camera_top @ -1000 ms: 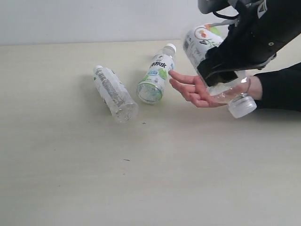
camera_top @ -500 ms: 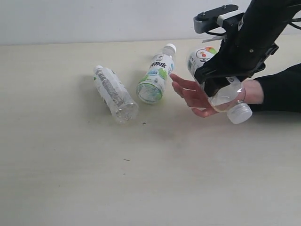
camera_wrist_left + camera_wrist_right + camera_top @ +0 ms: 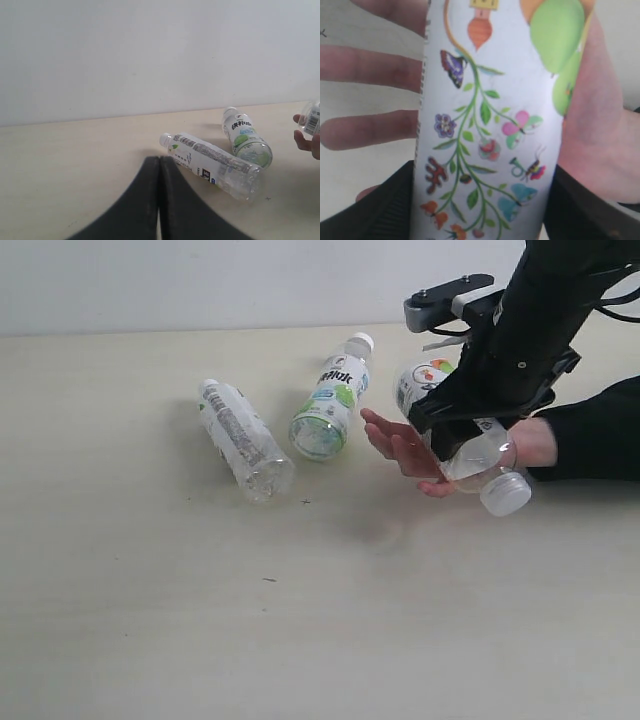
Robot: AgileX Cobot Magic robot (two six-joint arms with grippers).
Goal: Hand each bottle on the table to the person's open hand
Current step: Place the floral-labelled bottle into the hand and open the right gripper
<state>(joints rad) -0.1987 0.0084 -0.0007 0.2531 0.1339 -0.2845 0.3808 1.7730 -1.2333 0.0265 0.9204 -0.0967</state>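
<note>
My right gripper (image 3: 455, 425) is shut on the floral-label bottle (image 3: 425, 380), holding it tilted over the person's open hand (image 3: 400, 445), white cap (image 3: 506, 494) low. In the right wrist view the floral-label bottle (image 3: 490, 125) fills the space between both fingers (image 3: 375, 210), with the open hand (image 3: 600, 150) right behind it. The green-white label bottle (image 3: 330, 405) and the grey-text white label bottle (image 3: 240, 440) lie on the table (image 3: 300, 620). My left gripper (image 3: 159, 165) is shut and empty, near the grey-text white label bottle (image 3: 210, 165) and short of the green-white label bottle (image 3: 245, 137). No red-pink bottle is in view.
The person's dark sleeve (image 3: 600, 430) lies along the table's right side. A pale wall (image 3: 200, 280) runs behind the table's far edge. Bare table (image 3: 150, 620) spreads across the front and left.
My right arm has lowered the floral-label bottle down and slightly left, closer into the open hand. The two lying bottles have not moved.
</note>
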